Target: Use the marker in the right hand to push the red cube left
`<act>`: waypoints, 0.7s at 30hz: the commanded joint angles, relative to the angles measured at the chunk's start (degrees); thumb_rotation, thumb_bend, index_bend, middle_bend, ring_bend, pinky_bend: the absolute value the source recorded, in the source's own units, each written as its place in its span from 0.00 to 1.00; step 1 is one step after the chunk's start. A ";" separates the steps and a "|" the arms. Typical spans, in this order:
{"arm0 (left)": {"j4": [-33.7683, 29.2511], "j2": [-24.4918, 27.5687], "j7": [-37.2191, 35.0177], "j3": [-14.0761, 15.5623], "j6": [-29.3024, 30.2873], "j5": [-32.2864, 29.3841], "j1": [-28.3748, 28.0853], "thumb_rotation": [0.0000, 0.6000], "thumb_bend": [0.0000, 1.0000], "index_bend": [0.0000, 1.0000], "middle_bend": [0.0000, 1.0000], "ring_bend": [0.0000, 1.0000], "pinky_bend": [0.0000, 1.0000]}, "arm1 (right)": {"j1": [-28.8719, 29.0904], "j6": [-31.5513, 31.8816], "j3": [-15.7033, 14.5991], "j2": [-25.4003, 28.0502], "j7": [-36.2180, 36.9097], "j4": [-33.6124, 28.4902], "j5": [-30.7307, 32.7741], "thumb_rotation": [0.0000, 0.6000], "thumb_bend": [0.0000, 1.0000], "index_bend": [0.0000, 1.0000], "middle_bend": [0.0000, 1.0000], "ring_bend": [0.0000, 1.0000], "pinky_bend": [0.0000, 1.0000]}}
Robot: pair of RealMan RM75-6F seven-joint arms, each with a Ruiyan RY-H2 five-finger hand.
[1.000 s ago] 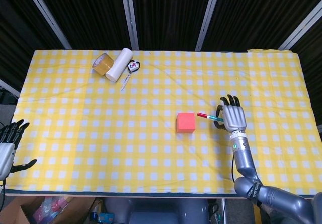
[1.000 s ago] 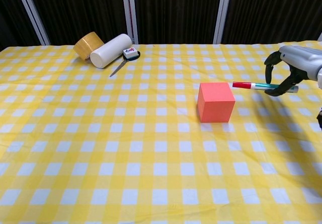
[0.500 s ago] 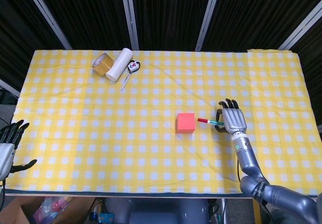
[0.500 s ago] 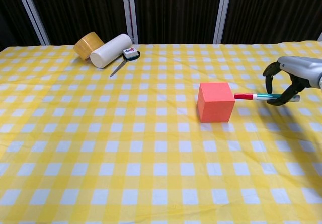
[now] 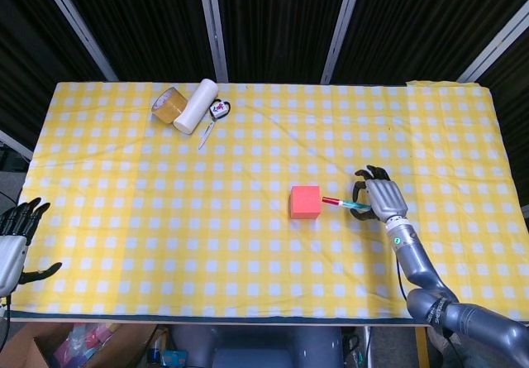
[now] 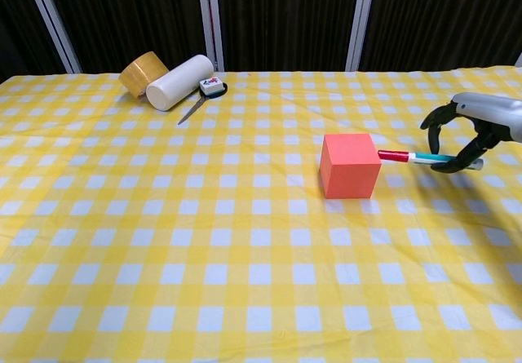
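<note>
Marker (image 6: 418, 157) grasped by right robot hand (image 6: 471, 130).
Its red tip is held just beside the cube (image 6: 350, 165), left of the hand.

A yellow-and-white checked cloth (image 6: 163, 249) covers the table, matt and slightly creased near the far edge. The red cube (image 6: 350, 166) looks matt and smooth. The marker (image 6: 420, 157) is glossy plastic. The right hand (image 6: 475, 126) has a smooth grey metallic shell with black fingers (image 6: 430, 121). The white cylinder (image 6: 179, 82) looks smooth, matt
</note>
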 commanded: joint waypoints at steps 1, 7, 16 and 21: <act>-0.02 0.01 -0.06 -0.03 0.03 0.00 0.00 1.00 0.00 0.00 0.00 0.00 0.00 | 0.39 -0.30 -0.18 -0.65 0.34 0.37 -0.32 1.00 0.36 0.60 0.20 0.00 0.00; 0.01 0.09 -0.39 -0.02 0.11 0.11 0.02 1.00 0.00 0.00 0.00 0.00 0.00 | 1.39 -0.49 -0.34 -2.39 0.00 1.19 -0.38 1.00 0.36 0.60 0.20 0.00 0.00; 0.11 0.40 -1.37 0.07 -0.02 0.36 -0.04 1.00 0.00 0.00 0.00 0.00 0.00 | 3.67 0.34 -0.06 -5.85 -2.37 1.61 -0.14 1.00 0.36 0.60 0.21 0.00 0.00; 0.08 0.44 -1.47 0.05 -0.08 0.29 -0.06 1.00 0.00 0.00 0.00 0.00 0.00 | 3.83 1.22 -0.39 -5.80 -4.09 1.15 0.49 1.00 0.36 0.60 0.21 0.00 0.00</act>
